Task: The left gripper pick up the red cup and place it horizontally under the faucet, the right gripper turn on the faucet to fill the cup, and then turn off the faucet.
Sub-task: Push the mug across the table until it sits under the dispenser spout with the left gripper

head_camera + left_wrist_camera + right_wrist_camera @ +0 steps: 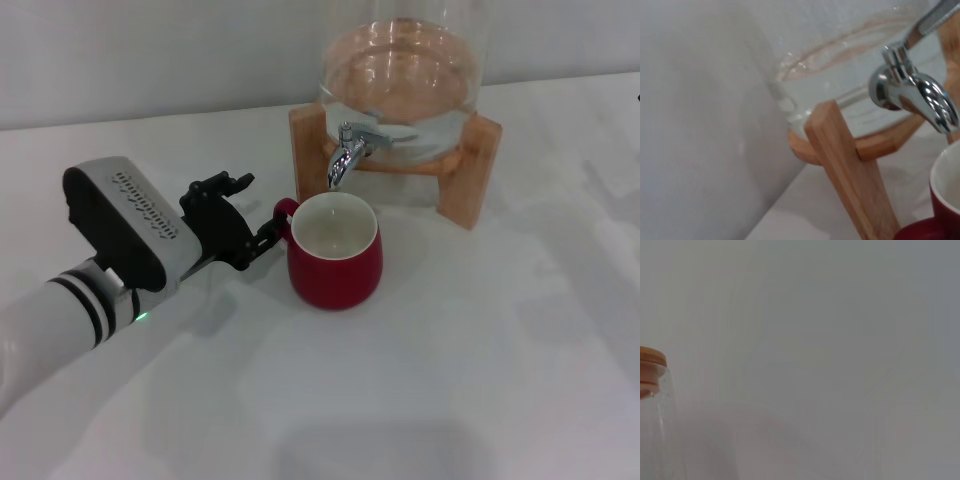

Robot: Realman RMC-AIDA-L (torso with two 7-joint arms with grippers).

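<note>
Left tool (248, 215) reaches low across the bench (450, 380), fingers apart beside the red cup (335, 255) handle. Cup stands upright just beyond, directly under the faucet (350, 148) spout.

**Glass dispenser, wooden stand, white table**

A clear glass dispenser (405, 75) is sitting at the back of a white table (450, 380), close to a pale wall (150, 50). It is holding clear water and resting in a light wooden stand (475, 165), whose square legs are standing on the tabletop. In the left wrist view, one leg (850, 175) is rising at a slant towards the curved wooden ring under the glass. The right wrist view is showing the jar's wooden lid (651, 362).
</note>
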